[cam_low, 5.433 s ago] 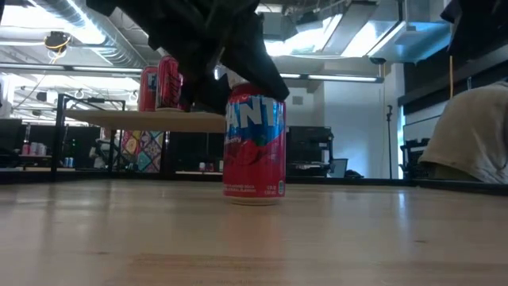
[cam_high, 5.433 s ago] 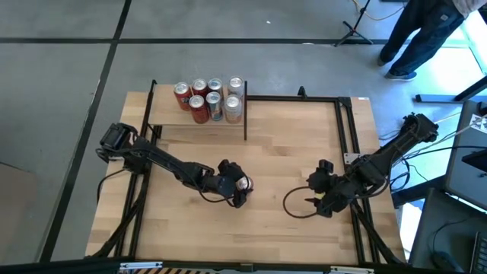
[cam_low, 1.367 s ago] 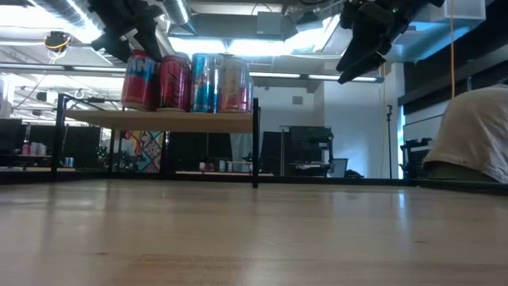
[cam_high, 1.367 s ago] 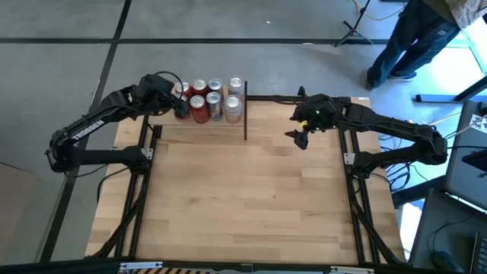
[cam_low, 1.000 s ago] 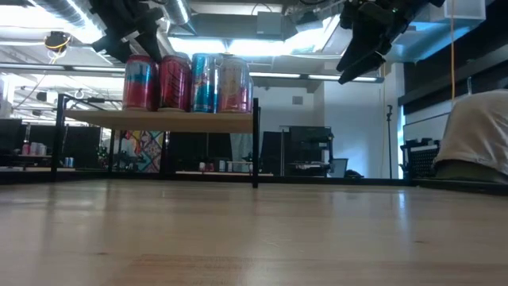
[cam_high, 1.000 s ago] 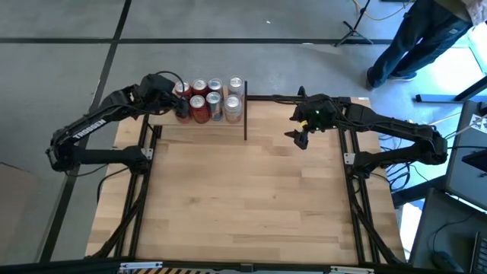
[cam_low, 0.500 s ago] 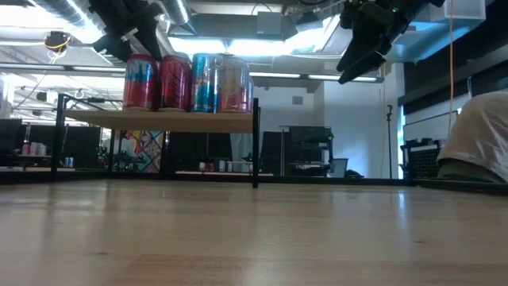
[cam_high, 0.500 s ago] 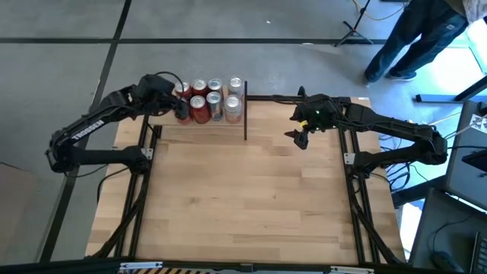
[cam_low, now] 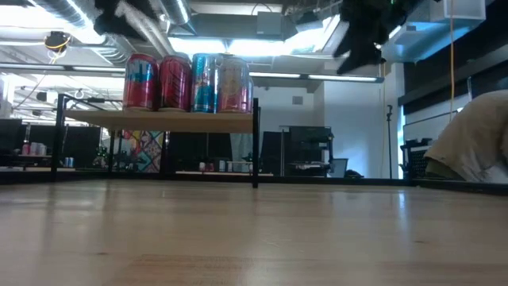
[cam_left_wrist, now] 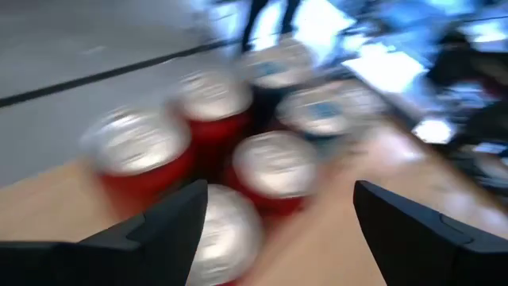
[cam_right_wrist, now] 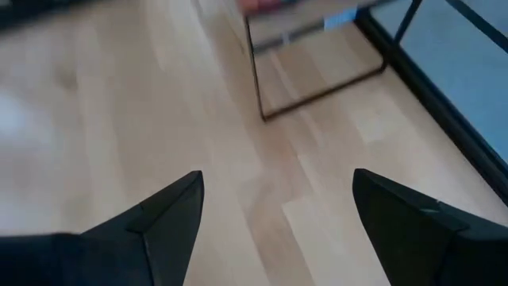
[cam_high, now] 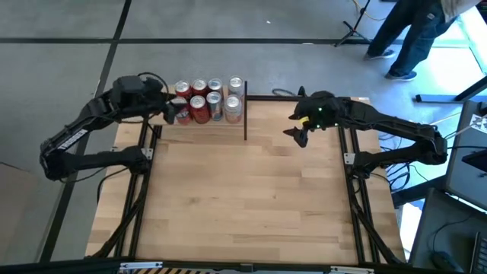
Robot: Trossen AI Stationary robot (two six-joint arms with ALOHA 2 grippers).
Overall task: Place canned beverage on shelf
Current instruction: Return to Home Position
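Left end effector (cam_left_wrist: pixel 278 189) close beside the cans at the shelf (cam_low: pixel 159 121)
Cans (cam_low: pixel 190 83) stand grouped on the shelf; it is spread, empty; right end effector (cam_right_wrist: pixel 278 179) spread, empty, above the table (cam_high: pixel 251 198); placing looks finished

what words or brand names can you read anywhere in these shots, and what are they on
No text can be read as it stands in any view.
Cans on the shelf: red and blue printed labels, lettering too blurred to read.
Can tops in the left wrist view: blurred, nothing legible.
Left arm: faint pale marking on its link, too small to read.
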